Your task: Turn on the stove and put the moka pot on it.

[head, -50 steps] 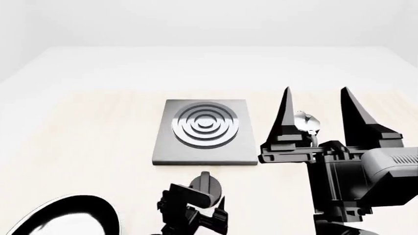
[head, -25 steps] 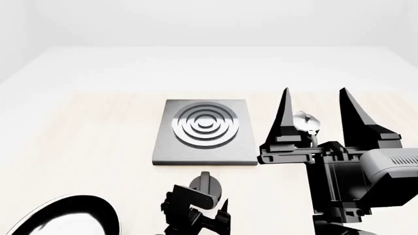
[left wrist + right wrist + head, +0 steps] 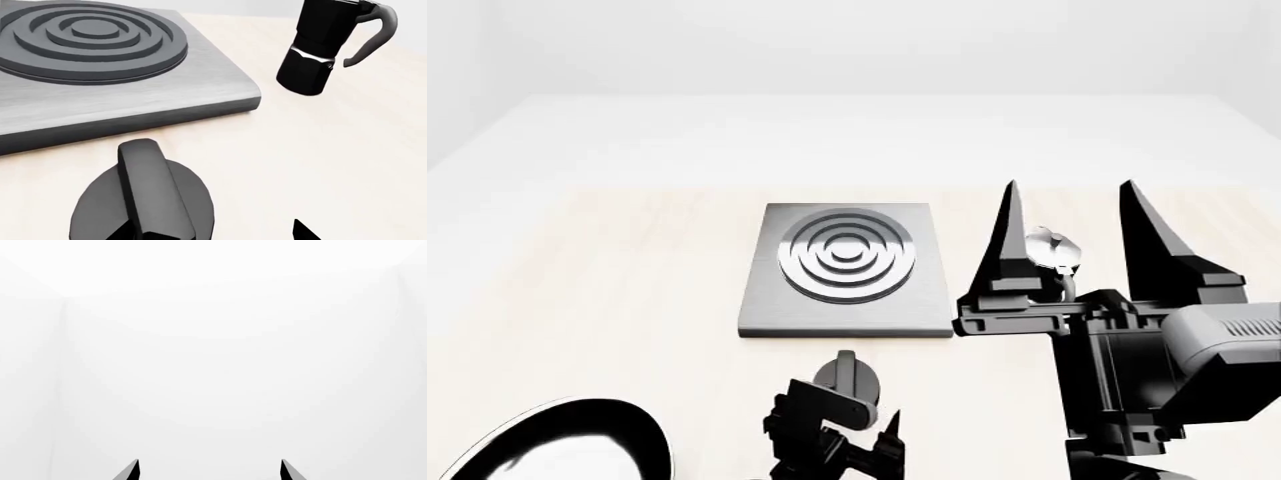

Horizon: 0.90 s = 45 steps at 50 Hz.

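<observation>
Stove [image 3: 846, 268] lay flat on the counter [image 3: 601, 260], roughly at the middle of the pale wood area, rings facing up. Its separate black knob [image 3: 849, 380] sat on the counter just off the stove's near edge, apart from the plate; the left wrist view showed the knob [image 3: 143, 197] close under my left pincer, its raised grip bar pointing toward the stove [image 3: 100, 60].

My left pincer [image 3: 851, 440] hung at the counter's near edge, just on the near side of the knob. Both fingertips showed in the wrist view, wide apart, so it stood open. No contact with the knob visible.

My right pincer [image 3: 1070, 225] was raised, fingers pointing up and spread wide, nothing held. The right wrist view showed only two fingertips against blank white.

Moka pot [image 3: 320, 47] stood upright on the counter, off the stove's right edge, not touching it. In the head view its silver top [image 3: 1050, 245] showed between my right fingers.

Black frying pan [image 3: 554, 440] lay at the near left corner.
</observation>
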### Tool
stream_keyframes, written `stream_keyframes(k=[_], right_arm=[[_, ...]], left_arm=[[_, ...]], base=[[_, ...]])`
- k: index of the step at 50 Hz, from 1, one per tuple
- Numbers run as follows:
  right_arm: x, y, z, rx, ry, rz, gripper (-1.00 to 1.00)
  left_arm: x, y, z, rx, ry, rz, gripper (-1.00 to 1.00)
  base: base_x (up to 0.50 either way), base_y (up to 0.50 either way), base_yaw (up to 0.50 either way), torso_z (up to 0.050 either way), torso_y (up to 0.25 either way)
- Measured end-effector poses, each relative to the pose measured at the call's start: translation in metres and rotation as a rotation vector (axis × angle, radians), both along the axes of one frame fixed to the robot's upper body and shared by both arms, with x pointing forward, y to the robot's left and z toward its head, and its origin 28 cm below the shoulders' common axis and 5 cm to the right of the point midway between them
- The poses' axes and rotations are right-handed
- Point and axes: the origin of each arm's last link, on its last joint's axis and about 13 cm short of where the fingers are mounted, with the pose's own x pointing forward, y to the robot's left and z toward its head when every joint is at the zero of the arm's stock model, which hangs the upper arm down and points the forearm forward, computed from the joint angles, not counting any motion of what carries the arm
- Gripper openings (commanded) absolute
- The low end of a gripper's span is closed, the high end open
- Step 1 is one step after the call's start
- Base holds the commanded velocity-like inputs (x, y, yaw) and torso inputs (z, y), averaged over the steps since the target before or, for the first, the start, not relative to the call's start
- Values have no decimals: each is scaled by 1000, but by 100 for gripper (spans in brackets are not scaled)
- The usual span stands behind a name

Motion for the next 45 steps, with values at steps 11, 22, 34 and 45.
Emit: stream_keyframes(k=[11,22,34,45], right_arm=[[0,0,0,1,1,1,100],[-1,0,0,1,2,2,100],[-1,0,-1,3,3,3,100],[0,0,-2,3,6,4,100]], left_arm=[[0,-1,-1,10,-3,-10,100],[-2,-7,0,5,1,-40,100],[-2,-17,7,-7,-13,-85,100],[4,-20,28,-8,-80,-90,100]], base=[[0,0,0,0,0],[0,0,0,0,0],[0,0,0,0,0],[0,0,0,0,0]])
